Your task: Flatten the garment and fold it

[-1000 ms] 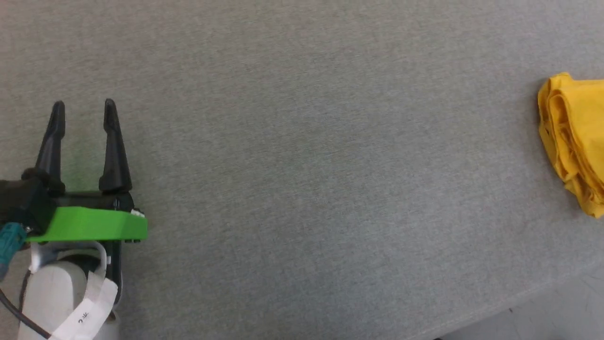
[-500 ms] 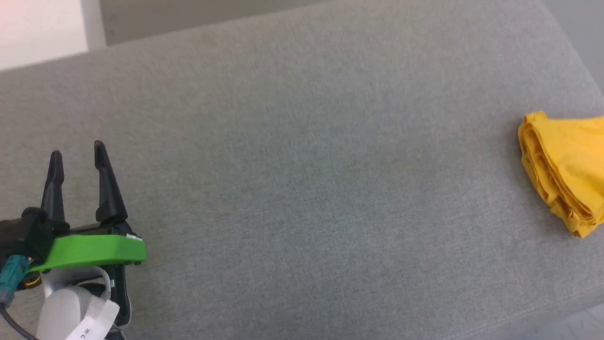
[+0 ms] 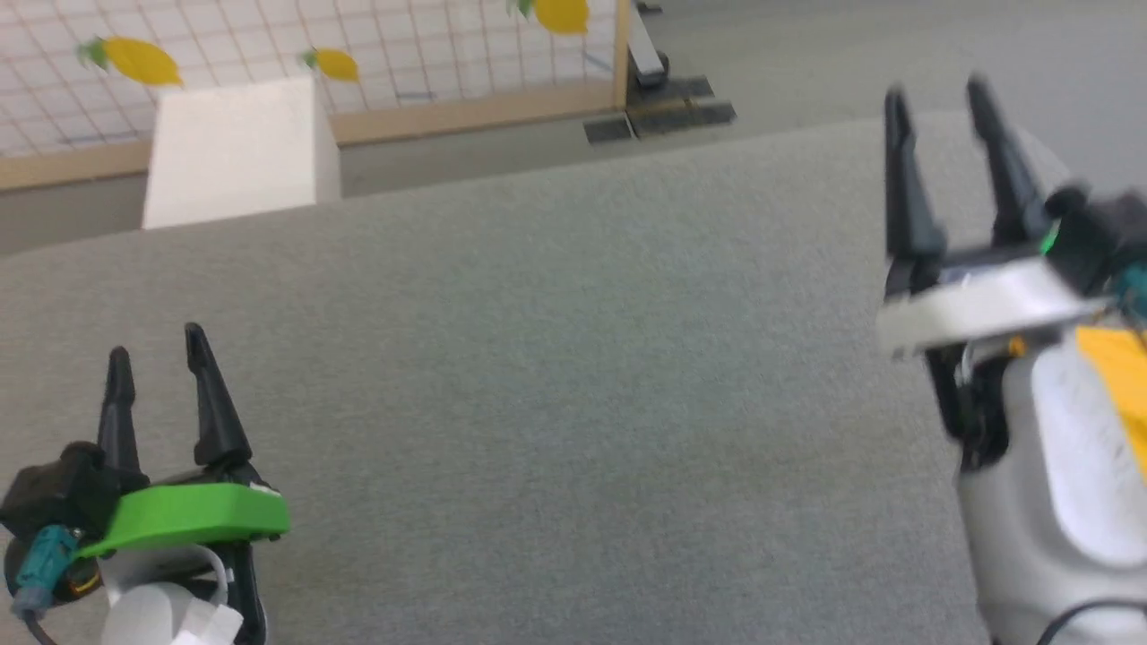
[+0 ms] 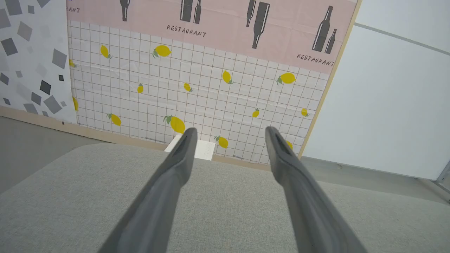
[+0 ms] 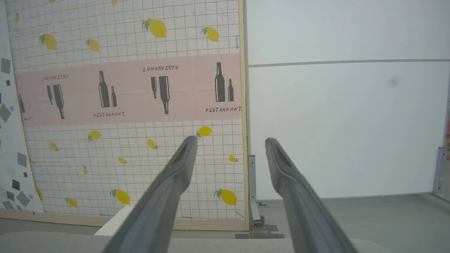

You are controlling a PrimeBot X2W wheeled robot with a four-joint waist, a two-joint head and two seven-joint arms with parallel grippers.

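In the head view, the left end effector [image 3: 155, 342] hovers low at the left, and the right end effector [image 3: 935, 90] is high at the right and blurred. Both have their fingers spread and hold nothing. The garment [image 3: 1116, 385] shows as a yellow patch at the right edge, mostly hidden by the right arm, so I cannot judge its shape. I think the step is to draw the arms back to rest. Neither arm needs to touch the garment again, and both should settle at rest, empty. The grey worktop [image 3: 573, 403] is covered with fabric and will probably resist dragging.

In the left wrist view, the open fingers point across the worktop to a lemon-printed panel [image 4: 211, 88] and a white box [image 4: 197, 149].

In the right wrist view, the open fingers face the panel, a white wall [image 5: 344, 123] and a grey floor [image 5: 386, 218].
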